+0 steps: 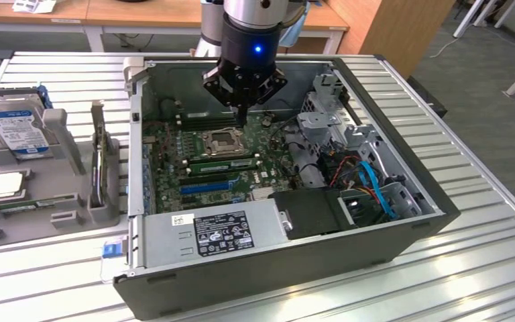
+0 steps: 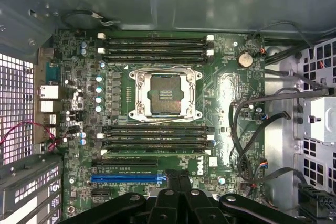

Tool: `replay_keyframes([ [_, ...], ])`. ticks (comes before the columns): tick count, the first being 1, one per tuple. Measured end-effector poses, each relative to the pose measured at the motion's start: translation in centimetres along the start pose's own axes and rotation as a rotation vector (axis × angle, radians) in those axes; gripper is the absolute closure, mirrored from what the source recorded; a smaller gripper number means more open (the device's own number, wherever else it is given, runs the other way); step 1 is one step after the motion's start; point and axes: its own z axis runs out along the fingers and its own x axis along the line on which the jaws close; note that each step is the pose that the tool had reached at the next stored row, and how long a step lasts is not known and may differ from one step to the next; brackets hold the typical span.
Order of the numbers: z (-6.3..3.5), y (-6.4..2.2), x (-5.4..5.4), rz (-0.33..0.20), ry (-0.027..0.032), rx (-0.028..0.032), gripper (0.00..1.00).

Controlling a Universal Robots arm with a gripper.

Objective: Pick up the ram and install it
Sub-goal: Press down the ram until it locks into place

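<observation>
Fingers (image 1: 239, 119) are pinched shut, holding nothing, over the green computer board (image 2: 220, 108). Long thin green ram stick (image 1: 224, 161) seems to stand in a slot beside the square silver socket (image 1: 222, 141). Pushing crooked could bend it.

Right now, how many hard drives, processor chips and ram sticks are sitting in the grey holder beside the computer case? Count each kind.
In the grey holder on the exterior view's left:
hard drive, blue label: 1
processor chip, square and silver: 1
ram stick, green: 1
Total: 3
</observation>
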Motion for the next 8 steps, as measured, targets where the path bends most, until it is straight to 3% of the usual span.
replay_keyframes([
  [3,-0.01,-0.01,0.00,-0.001,0.0050,0.0006,0.90],
  [8,0.01,0.00,0.00,-0.001,0.0053,0.0005,0.90],
])
